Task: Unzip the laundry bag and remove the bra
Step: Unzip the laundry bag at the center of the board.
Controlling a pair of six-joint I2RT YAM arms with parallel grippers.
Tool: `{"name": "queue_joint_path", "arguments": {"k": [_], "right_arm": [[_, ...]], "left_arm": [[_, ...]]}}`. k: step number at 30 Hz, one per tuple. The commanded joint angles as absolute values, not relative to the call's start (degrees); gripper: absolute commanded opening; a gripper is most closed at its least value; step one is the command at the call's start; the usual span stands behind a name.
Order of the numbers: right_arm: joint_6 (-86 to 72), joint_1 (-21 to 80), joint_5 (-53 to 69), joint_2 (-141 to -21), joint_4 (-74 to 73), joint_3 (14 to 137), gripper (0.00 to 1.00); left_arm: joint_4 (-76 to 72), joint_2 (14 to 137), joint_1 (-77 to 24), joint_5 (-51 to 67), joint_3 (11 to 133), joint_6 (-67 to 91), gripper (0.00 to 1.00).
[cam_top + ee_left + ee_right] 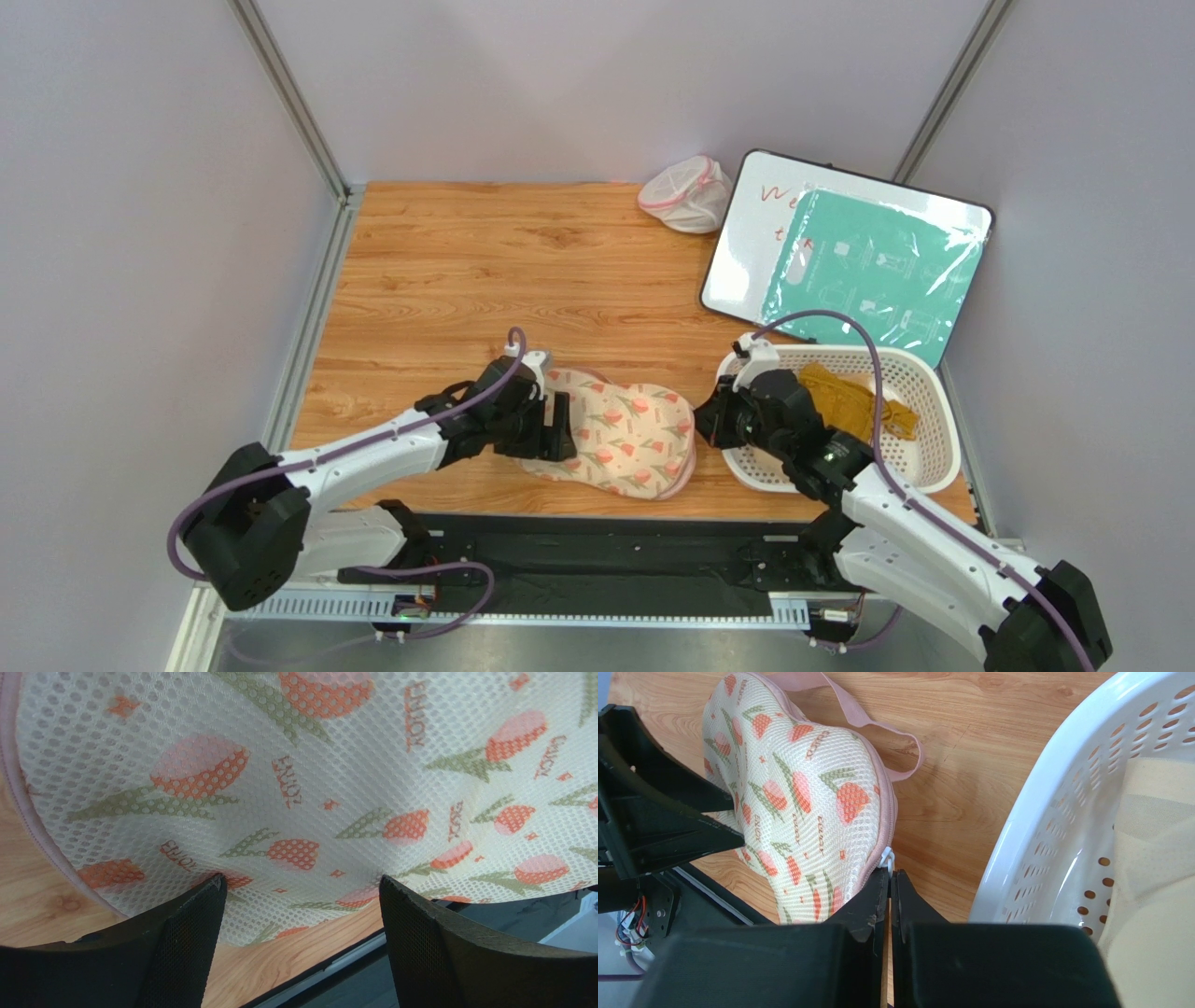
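The laundry bag (624, 437) lies flat near the table's front edge; it is cream mesh with an orange-pink and green print and pink edging. It fills the left wrist view (316, 784) and shows in the right wrist view (801, 812). My left gripper (556, 424) is open at the bag's left end, with both fingertips (207, 906) against the mesh. My right gripper (706, 417) is at the bag's right end, shut on the white zipper pull (887, 859). The bra is hidden.
A white perforated basket (919, 385) holding tan cloth (849, 395) stands right of the bag, close to my right gripper; its wall shows in the right wrist view (1046, 819). A whiteboard (744, 252) and a small white mesh pouch (686, 193) lie at the back. The bag's pink strap loop (868, 721) rests on the wood.
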State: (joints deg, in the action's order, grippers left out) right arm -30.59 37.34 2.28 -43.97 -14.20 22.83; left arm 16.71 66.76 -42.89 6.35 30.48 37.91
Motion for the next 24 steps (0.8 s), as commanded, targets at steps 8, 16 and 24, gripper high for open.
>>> {"name": "queue_joint_path", "arguments": {"k": [8,16,24], "right_arm": [[-33.2,42.4,2.9,-40.3,-15.4,20.8,0.00],[-36.7,48.9,0.4,-38.7,-16.3,19.1,0.00],[-39.8,53.4,-2.6,-39.8,-13.0,18.9,0.00]], "left_arm": [[11.1,80.4,-34.7,9.7,44.6,30.9,0.86],[13.9,87.4,-33.2,13.0,60.8,22.2,0.88],[15.3,75.8,-43.0,15.5,59.4,14.4,0.91]]}}
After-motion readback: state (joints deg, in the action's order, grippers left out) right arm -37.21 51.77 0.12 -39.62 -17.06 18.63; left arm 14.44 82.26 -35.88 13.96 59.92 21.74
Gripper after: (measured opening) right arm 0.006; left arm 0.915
